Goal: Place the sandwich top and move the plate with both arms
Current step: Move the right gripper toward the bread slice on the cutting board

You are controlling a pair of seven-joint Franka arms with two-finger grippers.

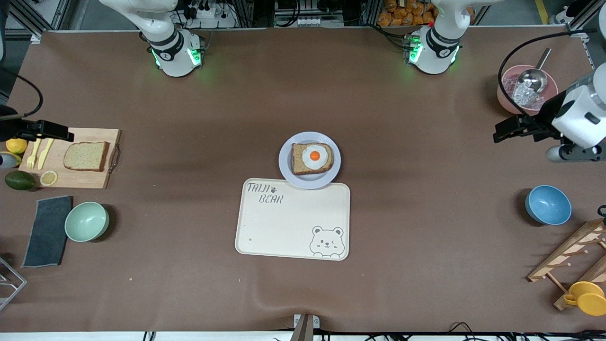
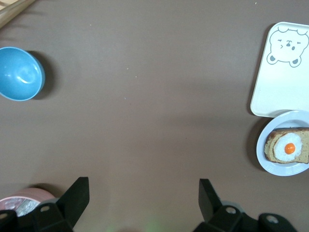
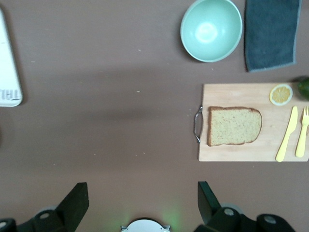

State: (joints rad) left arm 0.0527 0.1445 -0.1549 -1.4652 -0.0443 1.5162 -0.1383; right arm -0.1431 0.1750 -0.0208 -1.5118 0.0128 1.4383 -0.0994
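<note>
Brown tabletop holds tray [image 1: 265, 227] printed "TAIJI BEAR", touching plate [image 1: 289, 177].

The sandwich top [image 1: 86, 156] [image 3: 234, 126], a plain square slice of light-brown bread with a darker crust, lies flat on a wooden board [image 1: 90, 180] toward the right arm's end of the table. The plate [image 1: 285, 166] [image 2: 263, 152], small, round and pale lavender-white, sits mid-table, bearing an egg-topped slice [image 1: 312, 158], its nearer rim touching the tray [image 1: 284, 227].

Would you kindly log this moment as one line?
sandwich top: on cutting board | plate: beside tray | left gripper, right gripper: open, empty
</note>
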